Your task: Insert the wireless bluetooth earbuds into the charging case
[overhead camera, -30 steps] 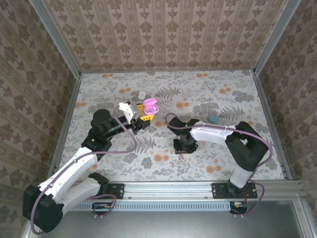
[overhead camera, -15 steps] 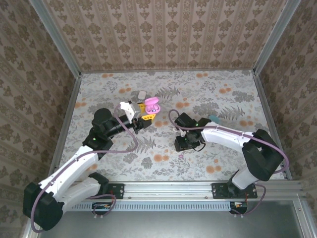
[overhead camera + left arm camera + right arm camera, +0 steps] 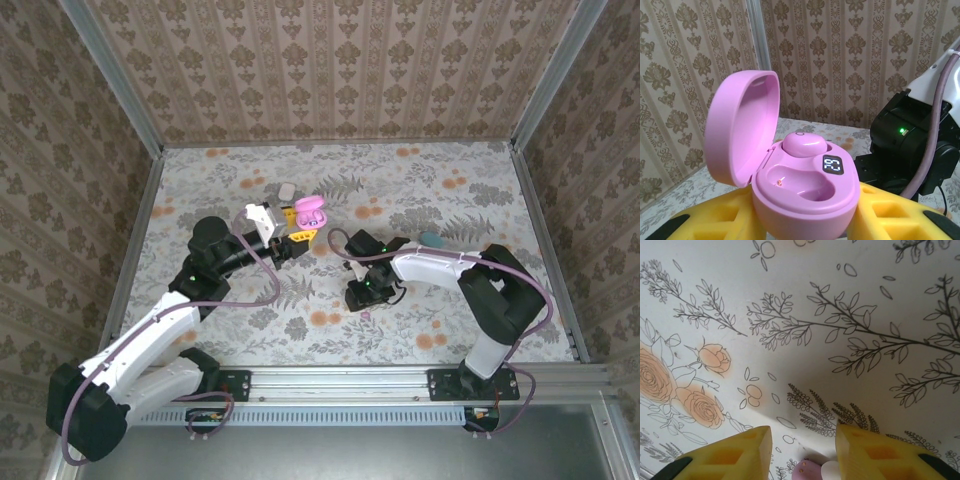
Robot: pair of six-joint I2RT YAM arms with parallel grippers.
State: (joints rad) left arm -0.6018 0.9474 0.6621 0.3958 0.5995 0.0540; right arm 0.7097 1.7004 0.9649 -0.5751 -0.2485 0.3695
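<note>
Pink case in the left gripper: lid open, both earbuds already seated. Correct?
No, only one pink earbud is seated; the other slot is empty. The left wrist view shows it. The pink case is in the left gripper, lid open.

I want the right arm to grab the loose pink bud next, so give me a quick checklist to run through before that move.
1. Pink charging case lid open: ok.
2. Near slot free: ok; a seated pink earbud fills the far slot.
3. Left gripper holds the case: ok, yellow fingers flank it.
4. Right gripper open: ok, jaws apart above the table.
5. Loose pink earbud lined up between the right fingers: cannot tell, the frame edge cuts it off.
</note>
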